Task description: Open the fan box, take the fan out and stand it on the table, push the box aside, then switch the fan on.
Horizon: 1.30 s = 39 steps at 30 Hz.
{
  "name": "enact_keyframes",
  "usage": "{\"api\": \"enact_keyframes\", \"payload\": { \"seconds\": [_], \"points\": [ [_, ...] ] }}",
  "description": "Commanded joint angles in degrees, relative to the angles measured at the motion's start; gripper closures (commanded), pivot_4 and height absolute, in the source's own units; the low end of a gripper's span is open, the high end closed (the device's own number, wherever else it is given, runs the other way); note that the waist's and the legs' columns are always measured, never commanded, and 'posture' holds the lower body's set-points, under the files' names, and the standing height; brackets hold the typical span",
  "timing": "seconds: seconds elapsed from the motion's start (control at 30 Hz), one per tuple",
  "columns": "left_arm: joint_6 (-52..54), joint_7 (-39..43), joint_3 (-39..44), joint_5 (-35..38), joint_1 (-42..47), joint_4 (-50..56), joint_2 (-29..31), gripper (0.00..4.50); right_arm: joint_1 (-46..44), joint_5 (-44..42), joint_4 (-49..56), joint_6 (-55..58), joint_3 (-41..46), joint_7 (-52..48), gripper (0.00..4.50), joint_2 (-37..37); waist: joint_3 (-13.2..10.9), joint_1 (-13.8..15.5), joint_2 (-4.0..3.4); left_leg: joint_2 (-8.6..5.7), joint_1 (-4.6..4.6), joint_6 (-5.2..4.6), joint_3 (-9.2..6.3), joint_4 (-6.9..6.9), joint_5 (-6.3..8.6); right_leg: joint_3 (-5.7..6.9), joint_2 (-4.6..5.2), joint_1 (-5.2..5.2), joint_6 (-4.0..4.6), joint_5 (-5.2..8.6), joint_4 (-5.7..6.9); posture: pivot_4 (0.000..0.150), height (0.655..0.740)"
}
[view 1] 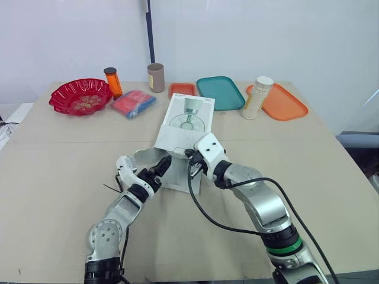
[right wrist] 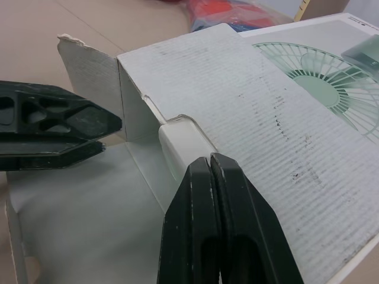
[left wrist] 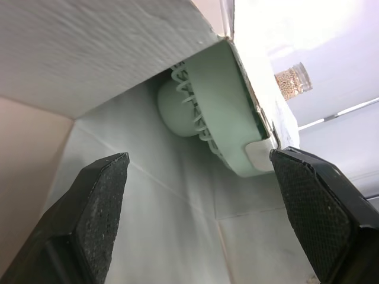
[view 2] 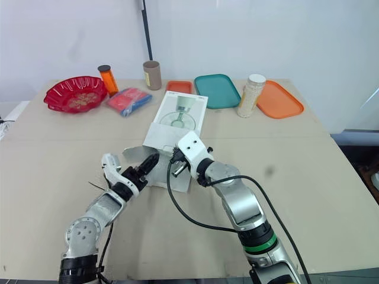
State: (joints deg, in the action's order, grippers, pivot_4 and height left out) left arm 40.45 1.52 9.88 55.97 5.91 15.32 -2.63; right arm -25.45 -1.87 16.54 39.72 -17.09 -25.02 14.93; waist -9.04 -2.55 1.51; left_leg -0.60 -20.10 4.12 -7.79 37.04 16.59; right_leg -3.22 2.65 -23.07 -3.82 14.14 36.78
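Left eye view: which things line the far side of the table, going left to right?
Red bowl, orange bottle, red-and-blue packet, brown cup, small orange tray, teal tray, grain jar, large orange tray.

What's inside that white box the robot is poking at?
A pale green fan lies inside the fan box: its grille and housing show. The rest is hidden under the cardboard.

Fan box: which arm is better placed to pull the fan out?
Left, probably. The left gripper is open at the fan box mouth, fan straight ahead. The right gripper is shut by the top panel's edge.
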Motion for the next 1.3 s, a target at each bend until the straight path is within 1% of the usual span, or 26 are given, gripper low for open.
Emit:
{"api": "enact_keyframes", "payload": {
  "seconds": [0.03, 0.3, 0.5, 0.77, 1.13, 1.3],
  "points": [
    [-1.54, 0.73, -0.74, -2.59, 1.24, -1.05, 0.36, 0.44, 1.72, 0.39, -4.46, 1.42, -1.27, -0.70, 4.50, 0.58, 0.00, 0.00, 0.00, 0.00, 0.00, 0.00, 0.00, -0.01, 0.00, 0.00, 0.00, 0.00, 0.00, 0.00, -0.01, 0.150, 0.7400],
    [-4.71, 2.27, -1.06, -7.16, 5.94, -6.75, -0.63, 0.44, 1.80, 0.37, -4.36, 1.38, -1.42, -0.72, 4.50, 0.44, 0.03, -0.01, 0.05, 0.00, 0.04, 0.07, 0.00, -0.13, -0.04, 0.00, 0.00, 0.01, 0.03, -0.01, -0.06, 0.150, 0.7400],
    [-5.02, 2.79, -0.78, -8.54, 6.42, -7.20, -0.50, 0.44, 1.99, 0.38, -4.19, 1.51, -1.38, -0.37, 4.50, 0.12, 0.03, -0.02, 0.05, 0.00, 0.06, 0.11, 0.00, -0.19, -0.08, 0.00, 0.00, 0.00, 0.03, -0.02, -0.07, 0.150, 0.7400],
    [-4.25, 4.74, -0.49, -7.58, 7.69, -7.30, -1.12, 0.44, 2.05, 0.41, -4.23, 1.43, -1.45, -0.21, 4.50, 0.04, 0.04, -0.02, 0.07, 0.00, 0.06, 0.14, 0.00, -0.22, -0.09, 0.01, 0.00, 0.00, 0.03, -0.02, -0.07, 0.150, 0.7400],
    [-1.69, 7.78, -3.08, -7.95, 5.17, -4.52, -0.16, 0.44, 2.41, 0.43, -4.02, 1.48, -1.78, -0.09, 4.50, -0.12, 0.06, -0.02, 0.10, 0.00, 0.08, 0.14, 0.00, -0.24, -0.10, 0.00, 0.00, 0.00, 0.03, -0.02, -0.07, 0.150, 0.7400],
    [-2.22, 8.27, -3.35, -8.71, 5.15, -4.85, -0.08, 0.44, 2.42, 0.54, -4.28, 1.22, -1.76, -0.18, 4.50, 0.06, 0.06, -0.02, 0.10, 0.00, 0.09, 0.15, 0.00, -0.27, -0.10, 0.01, 0.00, 0.00, 0.03, -0.01, -0.08, 0.150, 0.7400]
  ]
}}
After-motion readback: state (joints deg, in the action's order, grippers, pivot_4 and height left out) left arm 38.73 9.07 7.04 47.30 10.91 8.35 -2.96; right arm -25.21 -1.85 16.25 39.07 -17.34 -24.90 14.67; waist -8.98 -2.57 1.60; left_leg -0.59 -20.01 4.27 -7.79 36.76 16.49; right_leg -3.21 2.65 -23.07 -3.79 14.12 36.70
